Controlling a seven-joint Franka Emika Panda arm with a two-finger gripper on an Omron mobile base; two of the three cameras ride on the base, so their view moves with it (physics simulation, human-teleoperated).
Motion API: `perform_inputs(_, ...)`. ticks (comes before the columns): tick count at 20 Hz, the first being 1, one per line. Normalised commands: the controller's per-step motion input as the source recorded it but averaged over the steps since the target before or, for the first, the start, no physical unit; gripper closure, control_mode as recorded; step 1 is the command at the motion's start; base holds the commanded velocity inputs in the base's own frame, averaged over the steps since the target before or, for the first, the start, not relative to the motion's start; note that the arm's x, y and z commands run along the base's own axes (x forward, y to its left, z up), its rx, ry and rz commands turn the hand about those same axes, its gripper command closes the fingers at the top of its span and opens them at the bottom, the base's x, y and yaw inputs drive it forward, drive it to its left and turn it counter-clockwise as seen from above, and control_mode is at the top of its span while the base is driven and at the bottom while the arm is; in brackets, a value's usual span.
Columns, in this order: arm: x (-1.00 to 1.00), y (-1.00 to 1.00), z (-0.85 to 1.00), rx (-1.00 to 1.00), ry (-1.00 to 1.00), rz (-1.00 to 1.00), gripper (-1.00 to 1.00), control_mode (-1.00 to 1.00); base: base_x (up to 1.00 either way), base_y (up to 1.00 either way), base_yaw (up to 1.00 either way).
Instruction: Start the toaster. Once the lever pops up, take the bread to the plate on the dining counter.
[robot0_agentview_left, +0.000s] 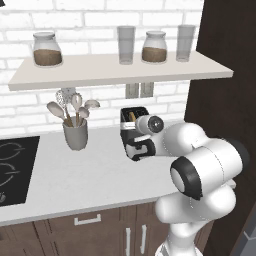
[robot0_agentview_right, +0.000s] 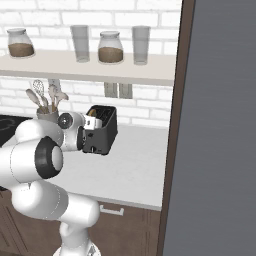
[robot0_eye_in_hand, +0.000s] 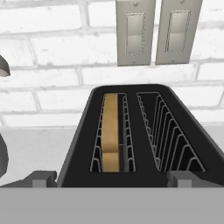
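Observation:
The dark grey toaster (robot0_eye_in_hand: 144, 131) stands on the white worktop against the brick wall, also seen in the left base view (robot0_agentview_left: 134, 116) and the right base view (robot0_agentview_right: 105, 131). The bread (robot0_eye_in_hand: 110, 131), a brown slice, sits upright down in its left slot. My gripper (robot0_eye_in_hand: 111, 179) hovers just in front of and slightly above the toaster's front edge, open, its fingertips (robot0_eye_in_hand: 41, 178) spread narrower than the toaster top and holding nothing. My hand (robot0_agentview_right: 86, 125) covers the toaster's front face, so the lever is hidden. The plate and the dining counter are out of view.
A grey utensil cup (robot0_agentview_left: 75, 134) stands left of the toaster. A black hob (robot0_agentview_left: 12, 167) lies at the far left. A shelf (robot0_agentview_left: 120, 70) with jars and glasses hangs above. Two wall switch plates (robot0_eye_in_hand: 135, 33) sit behind the toaster. A tall dark cabinet (robot0_agentview_right: 220, 125) closes the right side.

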Motion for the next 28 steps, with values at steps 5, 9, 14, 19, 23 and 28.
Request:
perform_inputs(5, 0.00, 0.00, 0.00, 0.00, 0.00, 0.00, -1.00, -1.00, 0.00, 0.00, 0.00)
perform_inputs(9, 0.00, 0.00, 0.00, 0.00, 0.00, 0.00, -1.00, -1.00, 0.00, 0.00, 0.00)
perform_inputs(14, 0.00, 0.00, 0.00, 0.00, 0.00, 0.00, -1.00, -1.00, 0.00, 0.00, 0.00)
perform_inputs(19, 0.00, 0.00, 0.00, 0.00, 0.00, 0.00, -1.00, -1.00, 0.00, 0.00, 0.00)
perform_inputs(23, 0.00, 0.00, 0.00, 0.00, 0.00, 0.00, -1.00, -1.00, 0.00, 0.00, 0.00)
perform_inputs(28, 0.00, 0.00, 0.00, 0.00, 0.00, 0.00, -1.00, -1.00, 0.00, 0.00, 0.00)
